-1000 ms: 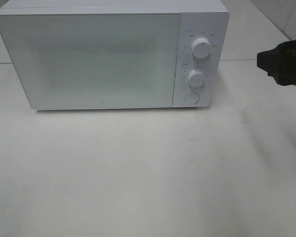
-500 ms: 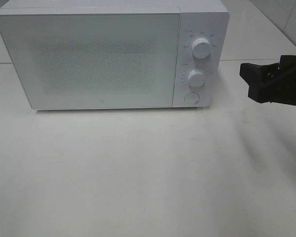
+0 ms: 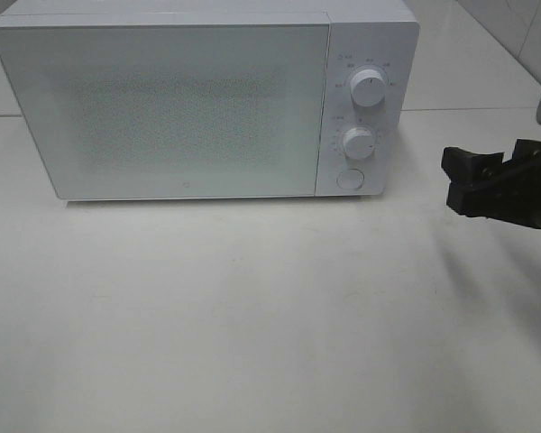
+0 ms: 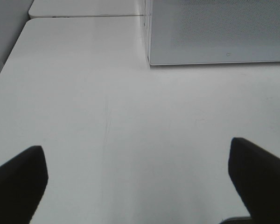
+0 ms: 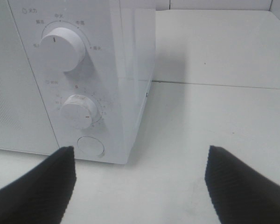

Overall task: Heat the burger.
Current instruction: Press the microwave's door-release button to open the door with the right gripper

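Burger: out of sight in all three views, so no telling where. Possibly hidden by the microwave's [image 3: 203, 104] door [image 3: 90, 162], shut flush and frosted with a fine dot pattern, nothing legible through it.

Microwave white, boxy, at the far side of the pale worktop [image 3: 252, 316], door facing the high camera. Right of the door, a narrow control strip: upper knob [image 3: 369, 87] with its mark pointing straight up, lower knob [image 3: 359, 142] beneath it, round button [image 3: 349, 179] lowest, near the bottom edge.

Right end effector [image 3: 503, 171] just off the microwave's right side, apart from the casing, roughly level with the lower knob and button in the high view. Black fingers [image 5: 37, 186] spread wide, nothing between them, aimed toward the control strip. Seen from its wrist camera: both knobs, the button and the microwave's right wall.

Left end effector [image 4: 137, 182] out in front of the microwave's left front corner, well apart from it, over bare worktop. Fingers likewise spread wide, gripping nothing. Not within the high camera's view.
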Robot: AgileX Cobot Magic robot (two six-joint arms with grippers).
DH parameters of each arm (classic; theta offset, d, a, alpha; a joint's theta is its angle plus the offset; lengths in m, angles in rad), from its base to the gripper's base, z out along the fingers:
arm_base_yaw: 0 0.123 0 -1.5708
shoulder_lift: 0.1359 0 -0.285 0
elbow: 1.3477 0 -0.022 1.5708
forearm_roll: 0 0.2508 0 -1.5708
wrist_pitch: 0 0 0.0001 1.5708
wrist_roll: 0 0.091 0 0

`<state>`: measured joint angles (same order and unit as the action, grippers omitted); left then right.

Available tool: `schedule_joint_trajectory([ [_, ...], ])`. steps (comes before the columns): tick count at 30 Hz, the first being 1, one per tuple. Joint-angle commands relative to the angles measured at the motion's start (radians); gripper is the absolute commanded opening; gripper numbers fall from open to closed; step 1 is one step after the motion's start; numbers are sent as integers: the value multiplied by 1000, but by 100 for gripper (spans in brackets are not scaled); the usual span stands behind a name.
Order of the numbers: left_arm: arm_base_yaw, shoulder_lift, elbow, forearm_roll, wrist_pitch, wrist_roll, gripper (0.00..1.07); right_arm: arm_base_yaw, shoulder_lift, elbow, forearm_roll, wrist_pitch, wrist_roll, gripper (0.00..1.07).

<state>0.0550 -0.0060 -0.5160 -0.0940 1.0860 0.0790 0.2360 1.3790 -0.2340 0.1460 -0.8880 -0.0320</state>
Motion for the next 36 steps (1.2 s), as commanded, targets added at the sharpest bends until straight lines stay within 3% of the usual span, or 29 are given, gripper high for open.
schedule_joint_trajectory([
  [1,3,-14,-1,-4,-13,-1,98,84,32,0,93,-46,-64,75],
  [14,3,-14,-1,-4,-13,-1,98,369,187,-17,472,-226,-191,75],
  [16,3,-14,-1,-4,-13,-1,98,452,233,-42,564,-262,-220,75],
  [28,3,-14,-1,-4,-13,-1,98,592,347,-128,688,-284,-243,75],
  [36,3,-14,-1,-4,-13,-1,98,597,353,-145,685,-277,-242,75],
])
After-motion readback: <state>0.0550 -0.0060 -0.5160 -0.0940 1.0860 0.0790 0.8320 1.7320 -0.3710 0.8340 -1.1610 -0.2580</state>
